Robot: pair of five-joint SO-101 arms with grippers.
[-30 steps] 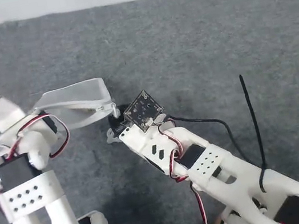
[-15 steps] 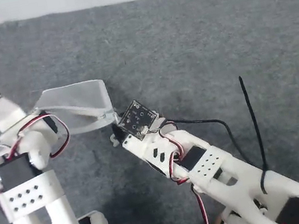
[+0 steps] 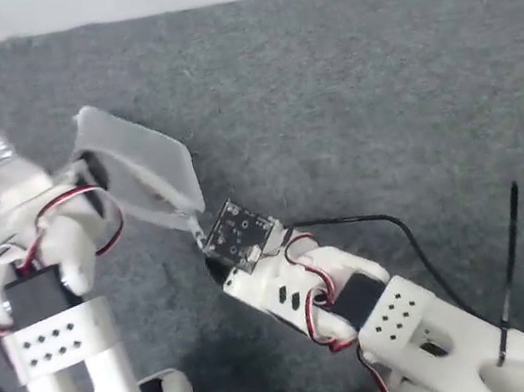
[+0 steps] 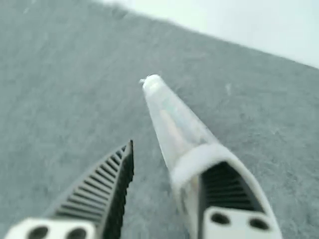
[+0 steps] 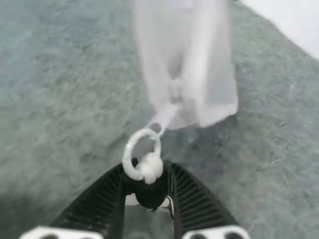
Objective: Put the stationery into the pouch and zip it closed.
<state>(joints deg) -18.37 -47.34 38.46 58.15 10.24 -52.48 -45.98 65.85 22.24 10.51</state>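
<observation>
Fingers of right gripper (image 5: 146, 174) were clamped on the pull (image 5: 148, 167) of the pouch (image 3: 141, 172); left gripper (image 4: 164, 155) fingers stood apart, pouch along one. Cable (image 3: 347, 218) lay on counter (image 3: 374, 85) nearby.

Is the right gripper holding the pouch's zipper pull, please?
Yes, in the right wrist view the right gripper is closed on the white ring pull attached to the pouch.

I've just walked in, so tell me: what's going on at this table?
Two robot arms are handling a translucent pouch above the grey table. The left gripper is open, with the pouch lying against one of its fingers. The right gripper is shut on the zip pull ring at the pouch's corner.
</observation>
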